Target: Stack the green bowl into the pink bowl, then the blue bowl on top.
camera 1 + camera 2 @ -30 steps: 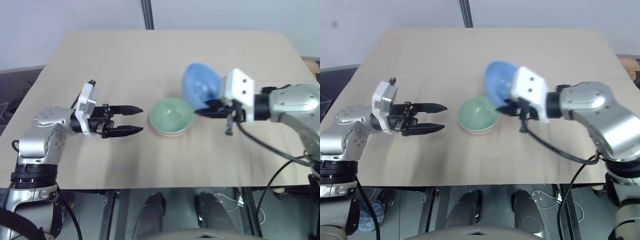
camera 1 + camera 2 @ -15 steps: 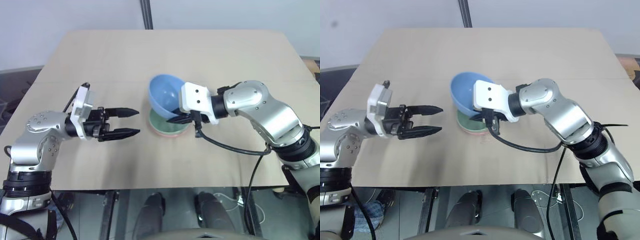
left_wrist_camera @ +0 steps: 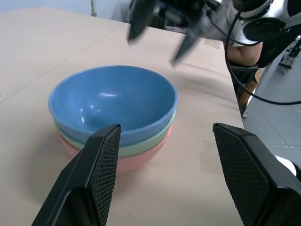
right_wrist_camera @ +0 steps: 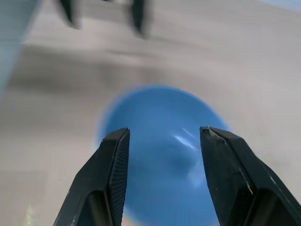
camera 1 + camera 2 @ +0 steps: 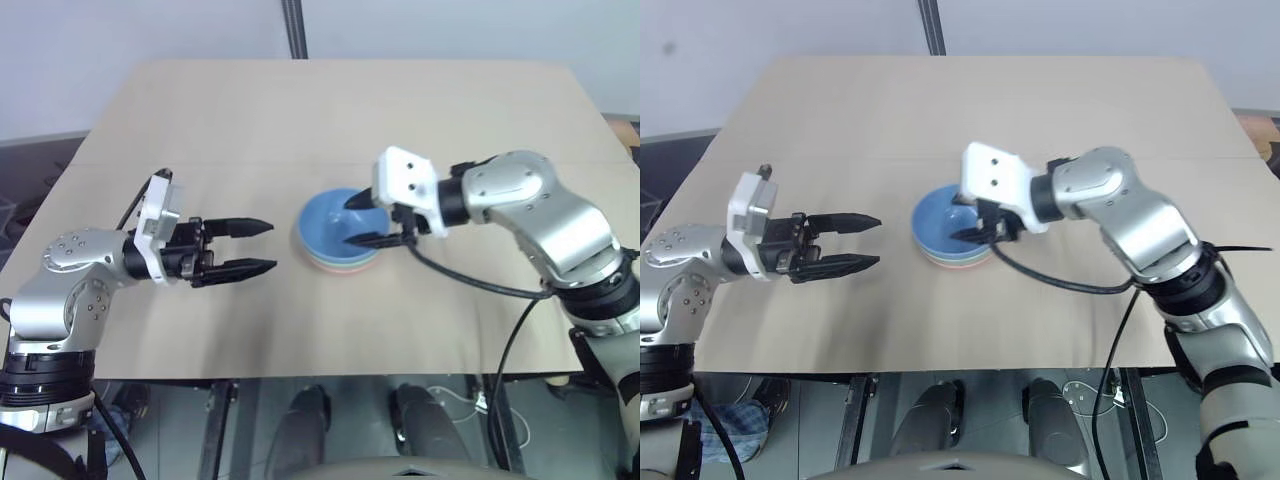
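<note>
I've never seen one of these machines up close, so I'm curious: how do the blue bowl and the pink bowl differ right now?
The blue bowl sits on top of the stack, while the pink bowl is at the bottom, resting on the table. The blue bowl shows its whole inside; the pink bowl shows just a band of its outer wall below the green bowl. The right gripper hangs open over the blue bowl, not the pink one. Both are round, plain, upright and look alike in size.

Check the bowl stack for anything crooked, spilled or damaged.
Nothing stands out. The blue bowl sits level in the green bowl, which sits in the pink bowl, rims even. The right gripper is open above them.
</note>
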Controlling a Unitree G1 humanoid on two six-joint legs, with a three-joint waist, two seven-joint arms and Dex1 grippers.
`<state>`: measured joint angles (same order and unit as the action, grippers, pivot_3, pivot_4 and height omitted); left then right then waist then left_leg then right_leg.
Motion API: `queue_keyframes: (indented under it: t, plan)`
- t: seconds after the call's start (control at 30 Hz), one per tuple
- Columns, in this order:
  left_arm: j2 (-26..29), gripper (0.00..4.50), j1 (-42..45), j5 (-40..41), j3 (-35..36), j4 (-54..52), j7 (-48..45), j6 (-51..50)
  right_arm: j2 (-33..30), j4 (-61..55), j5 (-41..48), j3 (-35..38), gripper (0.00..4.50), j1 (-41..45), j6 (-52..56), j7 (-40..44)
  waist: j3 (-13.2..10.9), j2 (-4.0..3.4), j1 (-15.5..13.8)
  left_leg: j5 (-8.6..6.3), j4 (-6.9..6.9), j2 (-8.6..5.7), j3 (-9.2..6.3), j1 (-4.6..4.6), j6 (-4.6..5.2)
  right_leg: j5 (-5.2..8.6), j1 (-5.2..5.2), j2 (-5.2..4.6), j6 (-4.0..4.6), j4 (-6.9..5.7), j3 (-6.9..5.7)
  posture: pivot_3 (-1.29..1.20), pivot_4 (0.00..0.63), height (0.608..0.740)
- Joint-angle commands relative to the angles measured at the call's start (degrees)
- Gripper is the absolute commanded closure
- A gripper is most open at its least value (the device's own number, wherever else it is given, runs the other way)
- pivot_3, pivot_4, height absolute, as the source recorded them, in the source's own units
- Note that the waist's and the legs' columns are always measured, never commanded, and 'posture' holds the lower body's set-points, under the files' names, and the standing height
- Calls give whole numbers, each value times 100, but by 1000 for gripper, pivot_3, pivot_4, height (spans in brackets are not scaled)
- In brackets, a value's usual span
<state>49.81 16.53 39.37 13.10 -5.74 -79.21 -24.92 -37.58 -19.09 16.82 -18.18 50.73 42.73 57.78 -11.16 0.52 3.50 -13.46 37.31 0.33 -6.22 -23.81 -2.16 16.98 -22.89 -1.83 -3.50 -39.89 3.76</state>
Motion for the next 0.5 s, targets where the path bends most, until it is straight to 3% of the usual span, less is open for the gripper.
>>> queue_keyframes:
  t: [0.03,0.2,0.3,0.5]
  plan:
    - [129,1194,-168,-247,174,-181,314,131,-287,-113,302,889,2033,-562,12,-84,0,0,-8,0,0,0,-1,0,0,0,0,0,0,0,0,0,150,740]
    - [208,1194,-519,-343,345,-282,507,152,-788,-304,536,1740,2033,-1800,-197,-17,0,0,-18,0,-4,0,6,0,1,0,-1,-1,0,0,6,0,150,740]
    - [198,1194,-865,-362,546,-402,634,190,-653,-484,742,2697,2033,-2922,-981,-83,-1,-1,-31,-1,-8,1,7,1,1,0,1,-1,0,4,5,0,150,740]
    - [123,1194,-1305,-371,776,-574,882,275,-607,-489,865,3647,2033,-4254,-1814,-67,-1,-2,-32,-1,-4,3,17,13,1,0,8,0,-1,-3,15,0,150,740]
